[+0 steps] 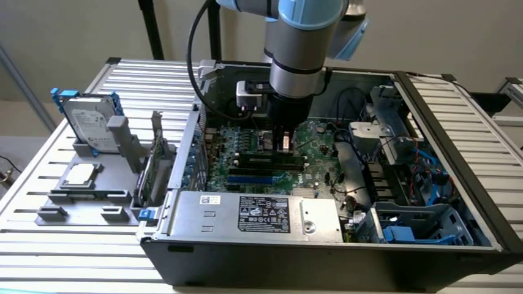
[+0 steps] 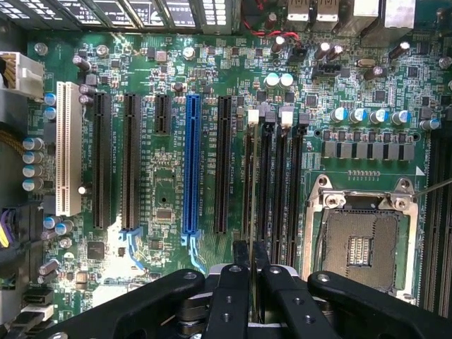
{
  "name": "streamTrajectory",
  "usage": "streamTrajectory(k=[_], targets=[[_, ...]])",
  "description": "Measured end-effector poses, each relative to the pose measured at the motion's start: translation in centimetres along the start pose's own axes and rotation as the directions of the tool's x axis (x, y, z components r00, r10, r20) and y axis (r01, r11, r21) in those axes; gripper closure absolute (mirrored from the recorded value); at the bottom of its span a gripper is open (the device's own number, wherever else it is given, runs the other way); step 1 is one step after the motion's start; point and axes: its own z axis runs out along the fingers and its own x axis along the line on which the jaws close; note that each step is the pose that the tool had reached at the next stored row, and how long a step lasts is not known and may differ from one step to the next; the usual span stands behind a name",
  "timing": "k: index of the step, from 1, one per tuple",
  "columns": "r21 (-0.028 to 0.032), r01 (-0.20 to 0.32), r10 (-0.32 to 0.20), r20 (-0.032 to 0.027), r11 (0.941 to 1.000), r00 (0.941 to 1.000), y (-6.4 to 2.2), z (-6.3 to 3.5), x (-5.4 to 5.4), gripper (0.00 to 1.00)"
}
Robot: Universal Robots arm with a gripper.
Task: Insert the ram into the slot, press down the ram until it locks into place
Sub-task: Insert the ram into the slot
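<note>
The ram sits edge-on between the fingers of the end effector, which are drawn narrow and pinch it as a thin strip. It hangs over the motherboard inside the open case, in line with the bank of black memory slots. Whether its lower edge touches a slot cannot be told. In the exterior view the end effector comes straight down from the arm, and a small part of the ram shows between its tips, above the memory slots.

Just beside the slots lies the open CPU socket. On their other side are a black expansion slot, then the blue connector strip, and further off a white slot. Round capacitors stand near the slot ends.

The power supply lies along the case's near edge. At the exterior view's right, blue cables and a drive cage crowd the case. At the exterior view's left, well apart, a hard drive stands upright in a grey holder on the slatted surface.
</note>
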Motion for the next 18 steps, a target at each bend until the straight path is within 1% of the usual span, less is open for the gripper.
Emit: streamTrajectory(k=[11,12,14,15,18], targets=[[0.0,0.0,0.0,0.0001,1.0,1.0,0.0,0.13,0.0,0.87],[0.0,0.0,0.0,0.0,1.0,1.0,0.0,0.13,0.0,0.85],[-0.0001,0.0,0.0,0.0,1.0,1.0,0.0,0.12,0.0,0.85],[0.0,0.0,0.0,0.0,1.0,1.0,0.0,0.12,0.0,0.79],[0.0,0.0,0.0,0.0,1.0,1.0,0.0,0.12,0.0,0.79]])
